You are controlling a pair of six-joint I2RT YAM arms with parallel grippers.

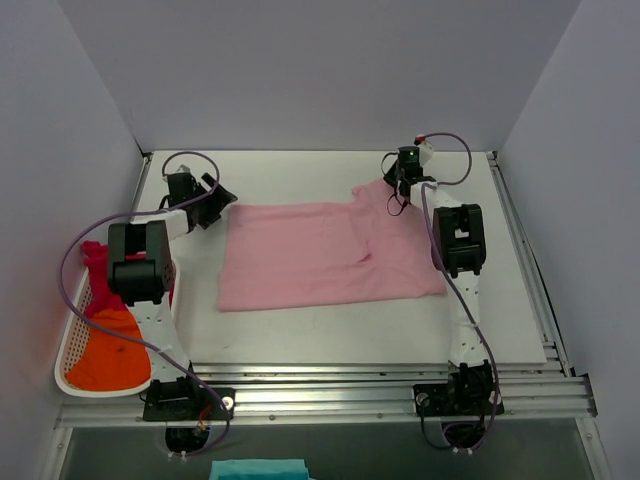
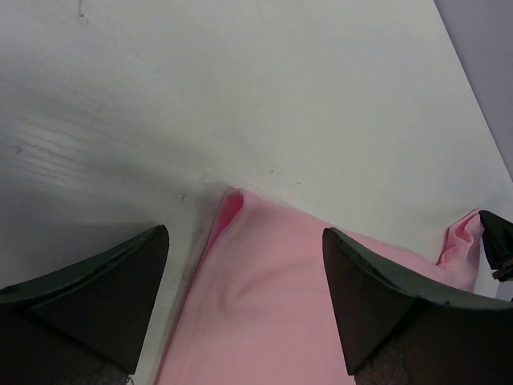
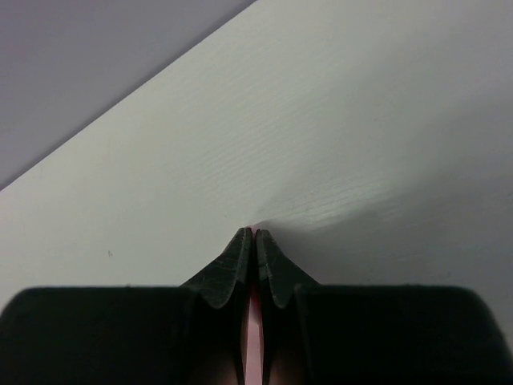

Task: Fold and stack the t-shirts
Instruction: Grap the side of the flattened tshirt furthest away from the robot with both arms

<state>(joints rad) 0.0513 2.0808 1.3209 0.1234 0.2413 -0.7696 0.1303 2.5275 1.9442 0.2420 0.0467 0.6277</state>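
The light pink t-shirt [image 1: 320, 255] lies spread on the white table. My left gripper [image 1: 222, 198] is open just above the shirt's far left corner; in the left wrist view its jaws straddle the pink cloth [image 2: 264, 297]. My right gripper [image 1: 397, 186] is shut on the shirt's far right corner, with a strip of pink cloth [image 3: 254, 353] pinched between its jaws. The magenta-red t-shirt [image 1: 96, 275] and the orange t-shirt [image 1: 108, 355] lie crumpled in a white basket [image 1: 66, 365] at the left.
The white basket stands at the table's left edge beside the left arm. Grey walls close in the table on three sides. A teal cloth [image 1: 258, 469] shows below the front rail.
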